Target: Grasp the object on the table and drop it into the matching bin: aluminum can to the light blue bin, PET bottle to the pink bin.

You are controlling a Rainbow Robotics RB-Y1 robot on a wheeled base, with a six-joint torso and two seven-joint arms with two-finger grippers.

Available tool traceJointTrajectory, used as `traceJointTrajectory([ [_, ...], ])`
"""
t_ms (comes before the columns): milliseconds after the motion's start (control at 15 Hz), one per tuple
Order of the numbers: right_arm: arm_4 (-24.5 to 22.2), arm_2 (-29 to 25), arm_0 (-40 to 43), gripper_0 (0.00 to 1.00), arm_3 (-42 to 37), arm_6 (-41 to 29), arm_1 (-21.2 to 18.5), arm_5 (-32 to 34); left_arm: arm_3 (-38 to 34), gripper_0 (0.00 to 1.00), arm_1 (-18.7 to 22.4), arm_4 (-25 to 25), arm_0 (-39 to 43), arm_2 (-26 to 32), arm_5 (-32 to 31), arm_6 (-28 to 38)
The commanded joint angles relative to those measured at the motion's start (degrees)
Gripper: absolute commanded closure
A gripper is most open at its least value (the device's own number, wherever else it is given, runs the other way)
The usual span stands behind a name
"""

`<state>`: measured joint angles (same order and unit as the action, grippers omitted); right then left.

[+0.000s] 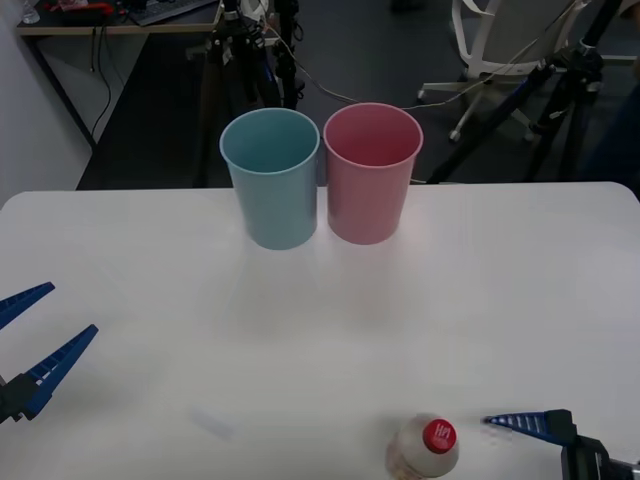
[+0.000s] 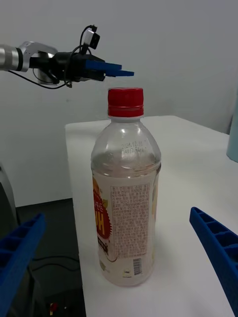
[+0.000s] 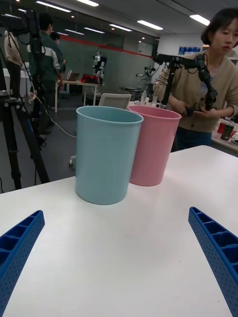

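Observation:
The PET bottle (image 1: 425,448) stands upright near the table's (image 1: 320,330) front edge, right of centre. It is clear plastic with a red cap and a whitish label. My right gripper (image 1: 490,462) is open just to its right at table height. In the right wrist view the bottle (image 2: 125,198) stands just ahead of the gap of the right gripper (image 2: 118,215), untouched. The light blue bin (image 1: 270,180) and the pink bin (image 1: 372,175) stand side by side at the back, the pink one on the right. My left gripper (image 1: 70,310) hangs open at the left edge, holding nothing.
In the left wrist view the light blue bin (image 3: 106,153) and pink bin (image 3: 151,143) stand ahead of the left gripper (image 3: 116,214). Tripod legs (image 1: 545,110) and an office chair (image 1: 500,40) stand behind the table's far edge. White tabletop stretches between bottle and bins.

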<state>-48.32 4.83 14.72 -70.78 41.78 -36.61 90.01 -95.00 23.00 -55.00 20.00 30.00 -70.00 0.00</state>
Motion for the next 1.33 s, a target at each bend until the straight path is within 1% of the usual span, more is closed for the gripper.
traceJointTrajectory([
  [67, -0.11, 2.11, -3.12, 0.00, 2.93, 0.67, 0.75, -0.01, 0.00, 0.00, 0.00, 0.00, 0.00, 0.00, 0.00, 0.00],
  [200, -0.11, 4.40, -6.28, 0.00, 6.62, 1.55, 1.54, -0.01, 0.00, 0.00, 0.00, 0.00, 0.00, 0.00, 0.00, 0.00],
  [267, -0.64, 4.66, -6.90, 0.00, 7.24, 1.81, 2.16, -0.01, 0.00, 0.00, 0.00, 0.00, 0.00, 0.00, 0.00, 0.00],
  [1067, -7.32, 4.40, -9.62, 0.00, 7.41, 0.93, 9.28, -1.41, 0.00, 0.00, 0.00, 0.00, 0.00, 0.00, 0.00, 0.00],
  [1333, -8.99, 4.40, -10.15, 0.00, 7.32, 0.67, 10.68, -1.41, 0.00, 0.00, 0.00, 0.00, 0.00, 0.00, 0.00, 0.00],
])
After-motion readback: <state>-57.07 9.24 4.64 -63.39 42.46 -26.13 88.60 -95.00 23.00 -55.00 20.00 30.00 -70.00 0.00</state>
